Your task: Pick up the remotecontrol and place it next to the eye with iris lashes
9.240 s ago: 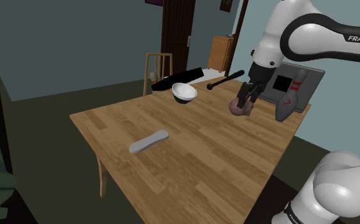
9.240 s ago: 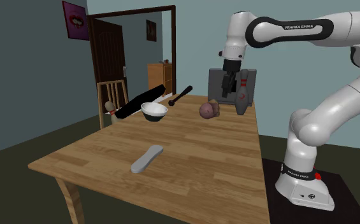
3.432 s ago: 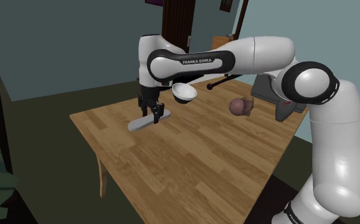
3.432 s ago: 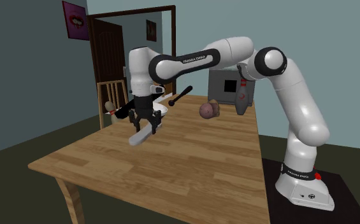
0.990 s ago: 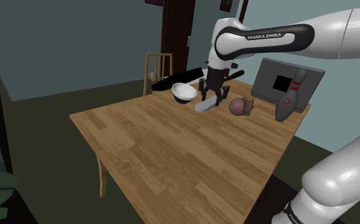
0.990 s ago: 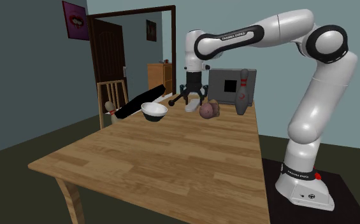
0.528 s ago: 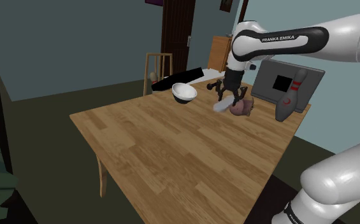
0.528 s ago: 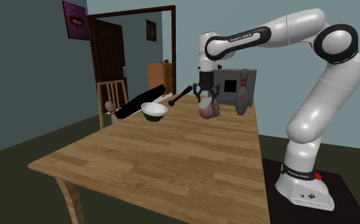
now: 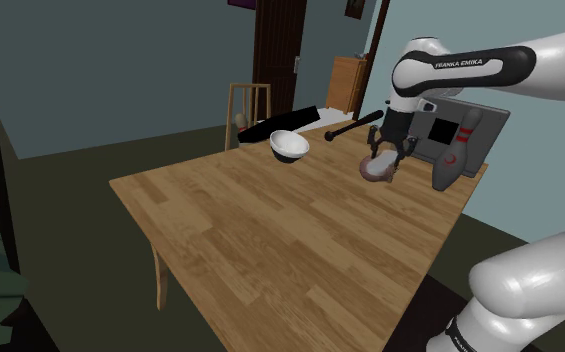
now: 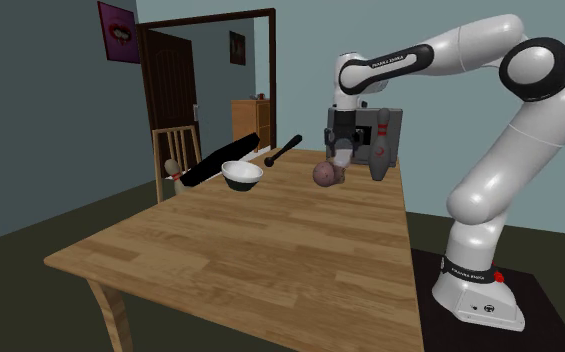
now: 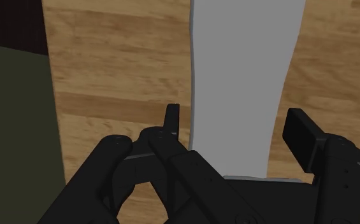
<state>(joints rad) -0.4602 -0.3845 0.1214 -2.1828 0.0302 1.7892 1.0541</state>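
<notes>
1. Count on the wooden table [image 9: 270,240]: one pale grey remote control [image 11: 242,76], one pinkish eye [image 10: 327,175], one white bowl [image 9: 289,146] and one black bat [image 9: 355,127]. One bowling pin [image 9: 453,158] stands in front of one grey panel [image 10: 365,150]. Past the table's far edge is one chair [image 9: 248,100], with a second bowling pin [image 10: 174,172] beside it.
2. The remote control is held above the table. In the shoulder view it is directly over the eye, and in the second exterior view it is just above the eye and toward the right.
3. In the wrist view the remote control's long axis runs straight away from the gripper [image 11: 236,130]. It crosses the wood grain and lies parallel to the table edge seen beside it. Its broad flat face is turned toward the camera.
4. The two black fingers [image 11: 172,121] stand apart by the remote control's width. One presses on each long side near its end, so the remote control is clasped between them.
5. The white arm [image 9: 460,62] rises from the shoulder view's lower right. Its lettered forearm reaches roughly level toward the left, and the wrist bends so the gripper points down at the far corner of the table.
</notes>
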